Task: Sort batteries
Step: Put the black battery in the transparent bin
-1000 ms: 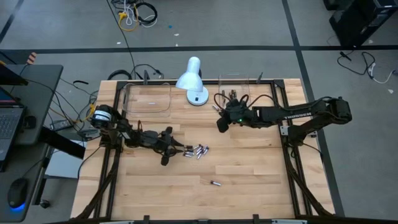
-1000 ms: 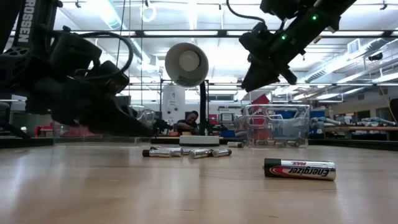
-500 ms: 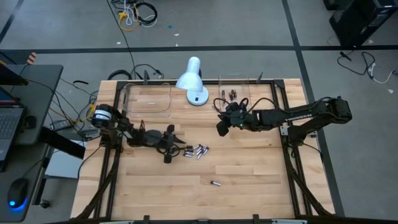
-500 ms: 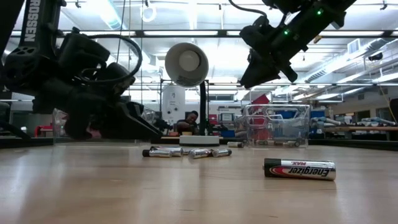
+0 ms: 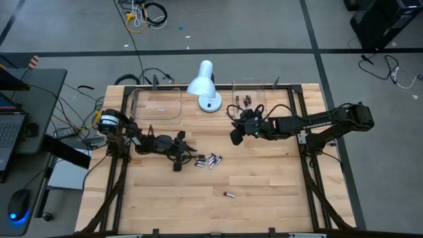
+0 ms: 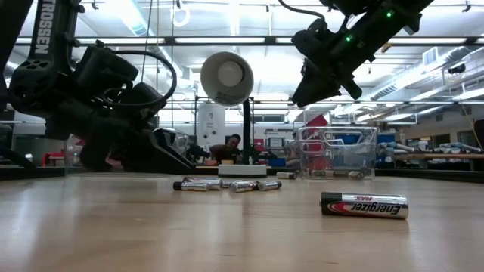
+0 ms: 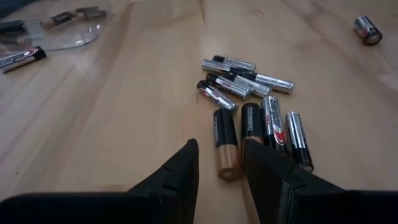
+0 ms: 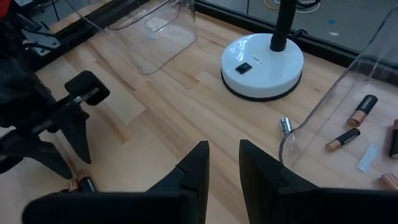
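Pale wood is showing over most of the tabletop [image 5: 264,192], and from where I'm standing I'm counting the batteries as best I can. Four larger ones are lying side by side in the cluster [image 7: 255,106] near the middle, with roughly five or six slimmer ones piled just beyond them; I cannot fix that second figure. One battery [image 5: 229,195] is lying alone, well apart, nearer the front edge. Another single one [image 8: 285,126] is resting beside the white lamp base [image 8: 263,65].

Two clear trays are sitting at the back: the left tray [image 5: 157,104] and the right tray [image 5: 254,96], which is holding at least four batteries.

Down at the cluster, the left end effector [image 7: 219,163] is hanging with its fingers spread, a copper-tipped battery [image 7: 226,144] lying between them, ungripped. Nearby, the right end effector [image 8: 222,163] is hovering above the tabletop, jaws slightly parted, pinching nothing.
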